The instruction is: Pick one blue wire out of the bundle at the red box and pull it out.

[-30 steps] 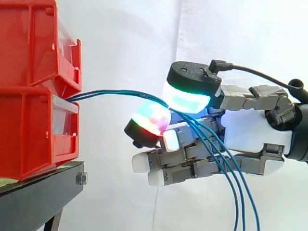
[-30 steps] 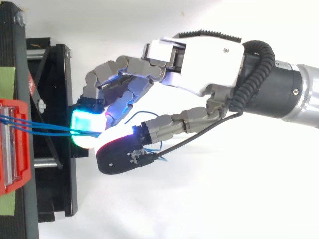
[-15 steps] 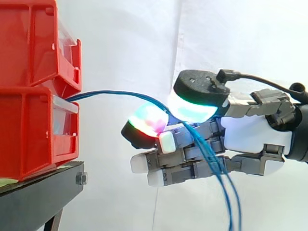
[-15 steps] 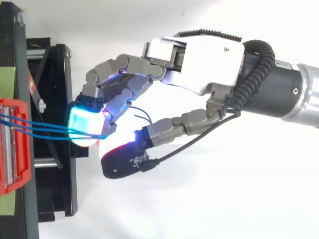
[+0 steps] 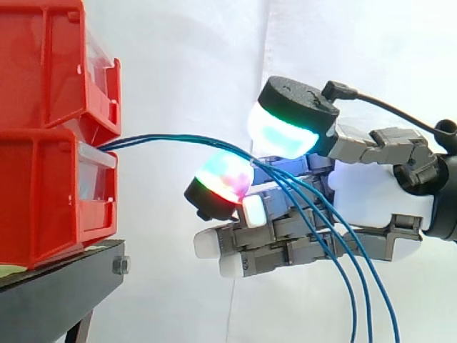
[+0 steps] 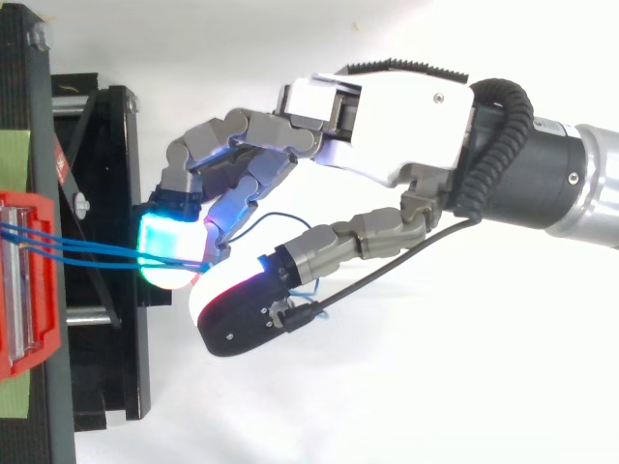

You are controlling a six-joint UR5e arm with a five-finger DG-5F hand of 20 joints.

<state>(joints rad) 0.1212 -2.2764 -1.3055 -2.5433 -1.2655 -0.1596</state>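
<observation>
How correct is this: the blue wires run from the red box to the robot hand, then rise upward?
Not quite. The side view shows the blue wires run from the red box to the robot hand, then hang downward, not upward.

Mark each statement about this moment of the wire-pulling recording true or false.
1. Thin blue wires run from the stacked red plastic bins to the robot's hand. True.
2. The bins stand on a white table. False: they rest on a black metal stand.
3. Past the hand, the wires hang downward. True.
4. The wires lie fully free of the bins. False: they run into the bins' front.
5. A single wire is there. False: several run side by side.
</observation>
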